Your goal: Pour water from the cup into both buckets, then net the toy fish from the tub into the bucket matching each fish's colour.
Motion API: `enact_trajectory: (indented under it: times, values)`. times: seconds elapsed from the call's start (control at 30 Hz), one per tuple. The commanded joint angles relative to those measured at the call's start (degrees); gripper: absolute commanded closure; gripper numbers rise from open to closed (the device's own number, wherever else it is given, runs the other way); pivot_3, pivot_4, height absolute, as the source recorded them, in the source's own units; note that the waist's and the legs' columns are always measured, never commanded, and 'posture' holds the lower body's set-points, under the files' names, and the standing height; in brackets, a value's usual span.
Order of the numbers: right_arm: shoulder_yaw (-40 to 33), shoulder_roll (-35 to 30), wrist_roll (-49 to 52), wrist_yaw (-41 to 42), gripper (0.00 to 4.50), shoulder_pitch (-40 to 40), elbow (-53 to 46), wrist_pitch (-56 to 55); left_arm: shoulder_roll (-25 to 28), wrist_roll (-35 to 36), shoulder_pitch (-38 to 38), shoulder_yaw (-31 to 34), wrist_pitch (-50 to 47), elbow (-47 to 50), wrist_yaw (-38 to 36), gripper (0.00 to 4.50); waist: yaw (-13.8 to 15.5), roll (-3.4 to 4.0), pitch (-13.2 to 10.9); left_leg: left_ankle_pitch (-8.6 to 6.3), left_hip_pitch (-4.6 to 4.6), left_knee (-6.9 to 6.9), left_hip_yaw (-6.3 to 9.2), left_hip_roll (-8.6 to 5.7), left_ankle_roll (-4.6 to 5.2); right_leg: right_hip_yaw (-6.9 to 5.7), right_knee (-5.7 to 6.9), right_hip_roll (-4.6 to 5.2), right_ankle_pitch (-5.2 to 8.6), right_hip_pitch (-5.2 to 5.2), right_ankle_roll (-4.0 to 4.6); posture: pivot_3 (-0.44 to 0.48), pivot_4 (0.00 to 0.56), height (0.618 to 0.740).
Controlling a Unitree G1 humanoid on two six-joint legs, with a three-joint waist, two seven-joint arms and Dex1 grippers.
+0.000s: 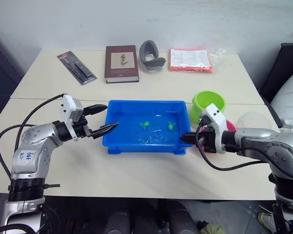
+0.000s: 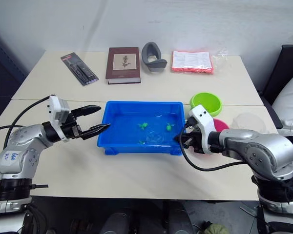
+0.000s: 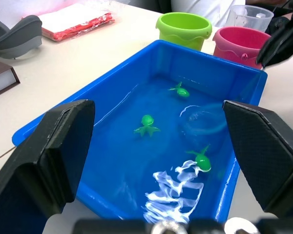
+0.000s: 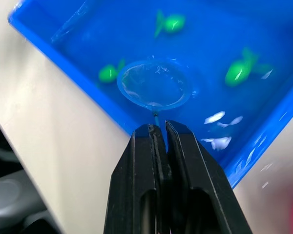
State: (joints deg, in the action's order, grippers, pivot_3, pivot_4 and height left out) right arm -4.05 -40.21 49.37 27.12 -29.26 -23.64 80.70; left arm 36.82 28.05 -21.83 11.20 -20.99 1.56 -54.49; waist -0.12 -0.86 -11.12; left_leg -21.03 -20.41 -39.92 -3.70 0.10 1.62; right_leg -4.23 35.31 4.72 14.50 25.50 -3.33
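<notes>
Setting: looks like an office or lab room used as a robot test area. Two plain beige tables (image 1: 136, 175) pushed together against a bare white wall (image 1: 136, 19). Far table holds loose desk items: a brown hardback book (image 1: 121, 63), a packaged black tool (image 1: 76, 68), a grey curved holder (image 1: 151, 55) and a red-edged packet of papers (image 1: 190, 59) (contents unreadable). Dark chair (image 1: 283, 68) at far right

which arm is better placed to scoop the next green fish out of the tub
The right. The right gripper is shut on the small blue-rimmed hoop net, whose hoop already lies in the shallow bright blue plastic tub among the tiny green plastic fish. The left gripper is open and empty at the tub's left end.
</notes>
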Motion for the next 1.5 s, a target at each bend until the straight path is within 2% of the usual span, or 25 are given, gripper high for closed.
enact_trajectory:
  times: [0.03,0.17,0.4,0.53,0.67,0.87,1.1,1.27,1.5]
  values:
    - [-1.9,2.1,0.4,-1.7,4.5,-2.3,2.4,3.8,0.4,0.7,-0.7,0.5,0.5,1.3,-0.1,0.01,0.0,0.0,0.0,0.0,-0.01,0.0,0.0,-0.01,0.0,0.0,0.0,0.0,0.0,0.0,0.0,0.0,0.15,0.74]
    - [0.1,0.0,-3.8,-1.9,4.5,-2.7,4.4,1.2,-1.1,2.9,-2.0,2.4,-0.6,1.2,2.1,0.01,0.0,0.0,0.0,0.0,-0.01,0.01,0.0,0.0,0.0,0.0,-0.02,0.0,0.0,0.0,0.0,0.0,0.15,0.74]
    - [2.9,-1.8,-11.9,1.4,4.5,-1.5,4.1,-13.9,-1.4,2.8,-0.8,3.1,-0.3,1.0,3.0,0.01,-0.1,0.0,0.0,-0.01,-0.01,0.01,-0.02,-0.02,-0.01,-0.01,-0.04,-0.03,0.0,0.0,-0.01,0.0,0.15,0.74]
    - [4.2,-2.9,-15.5,6.1,4.5,3.1,1.5,-24.5,-1.2,2.4,-0.2,2.3,-0.3,1.7,2.5,0.01,0.0,0.0,0.0,-0.01,-0.01,0.05,-0.02,-0.01,-0.01,-0.03,-0.08,-0.06,0.0,0.0,-0.01,0.0,0.15,0.74]
    - [6.9,-4.8,-23.4,10.7,4.5,9.2,0.1,-40.2,-1.4,2.3,-0.2,2.8,-0.1,0.9,2.8,0.01,0.1,0.0,0.0,-0.01,-0.02,0.07,-0.02,-0.02,-0.01,-0.04,-0.14,-0.06,-0.01,-0.01,-0.03,0.0,0.15,0.74]
    - [0.4,-3.5,-22.7,13.5,4.5,15.8,-1.6,-48.9,-0.1,2.2,-1.2,2.3,-0.2,1.1,1.1,0.01,0.1,0.0,0.0,0.0,-0.02,0.06,-0.04,-0.03,-0.02,-0.02,-0.18,-0.08,-0.05,-0.03,-0.09,0.0,0.15,0.74]
    - [-11.2,-4.2,-17.4,15.4,4.5,18.2,-2.3,-49.0,0.0,2.7,-4.0,1.4,-0.7,0.5,0.1,0.01,0.2,0.0,0.0,0.0,0.0,0.07,-0.02,-0.01,-0.02,-0.03,-0.18,-0.08,-0.05,-0.04,-0.08,0.0,0.15,0.74]
    - [-14.8,-3.3,-17.8,13.5,4.5,18.7,-0.9,-49.7,-0.7,2.2,-6.5,0.1,-1.3,-0.5,-0.4,0.01,0.1,0.0,0.0,0.0,0.0,0.07,-0.03,-0.02,-0.02,-0.01,-0.18,-0.07,-0.05,-0.04,-0.09,0.0,0.15,0.74]
    - [-17.5,-3.7,-22.8,10.0,4.5,16.2,7.2,-54.8,-1.9,1.5,-8.8,-1.1,0.1,-2.9,-1.0,0.01,0.1,0.0,0.0,0.0,0.0,0.07,-0.06,-0.04,-0.02,-0.01,-0.16,-0.09,-0.05,-0.05,-0.09,0.0,0.15,0.74]
